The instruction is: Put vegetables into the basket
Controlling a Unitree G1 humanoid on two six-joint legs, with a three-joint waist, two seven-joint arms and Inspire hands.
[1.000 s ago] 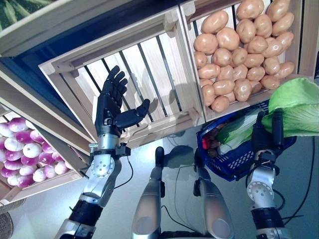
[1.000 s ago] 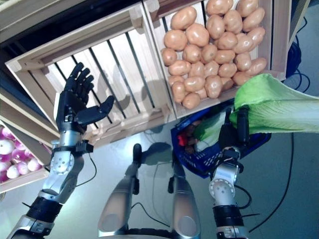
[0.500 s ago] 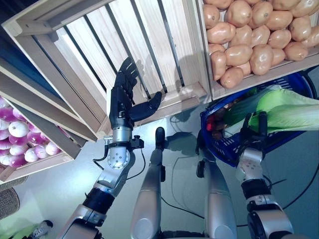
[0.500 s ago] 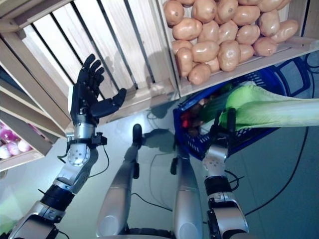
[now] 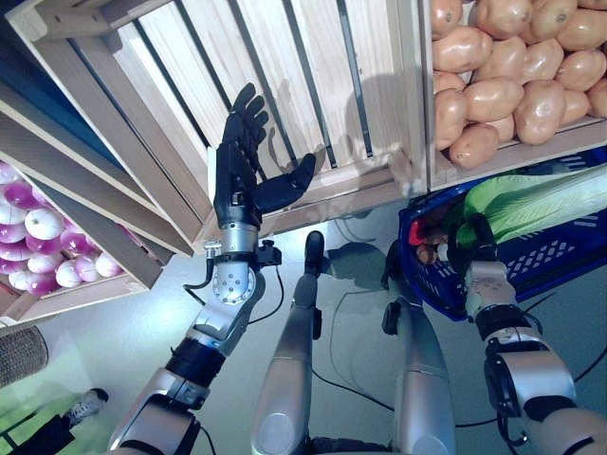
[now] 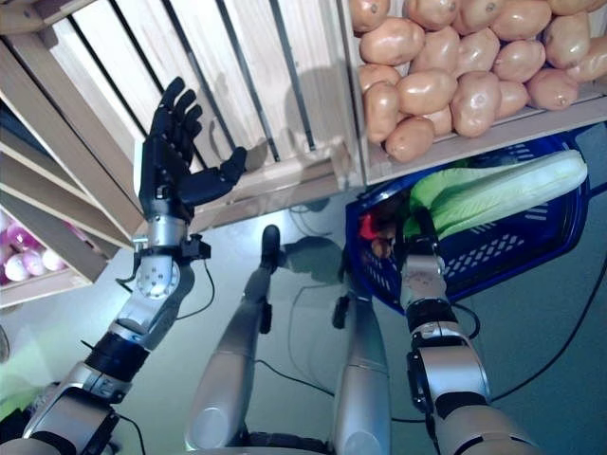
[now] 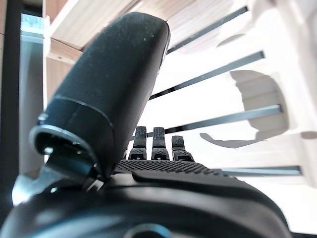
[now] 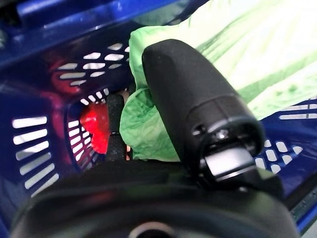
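Observation:
My right hand [image 5: 471, 248] is down inside the blue plastic basket [image 5: 560, 261] on the floor. It is shut on the leafy end of a long green cabbage [image 5: 541, 204], with the thumb across the leaf [image 8: 237, 59]. The cabbage lies across the basket's inside, its pale stem end pointing away from the hand. A red vegetable [image 8: 94, 124] lies deeper in the basket beside the hand. My left hand [image 5: 237, 185] is open and empty, raised with straight fingers in front of a slatted wooden crate [image 5: 313, 76].
The wooden stand's tilted crates rise just behind and above the basket; the front edge of one crate [image 5: 531, 147] overhangs the basket's far rim. Lower shelves of the stand [image 5: 85, 218] run along my left. Grey floor lies between stand and basket.
My right hand has lowered the cabbage from above the rim into the basket. The whole view has shifted as the head moved; the left hand stays raised and open.

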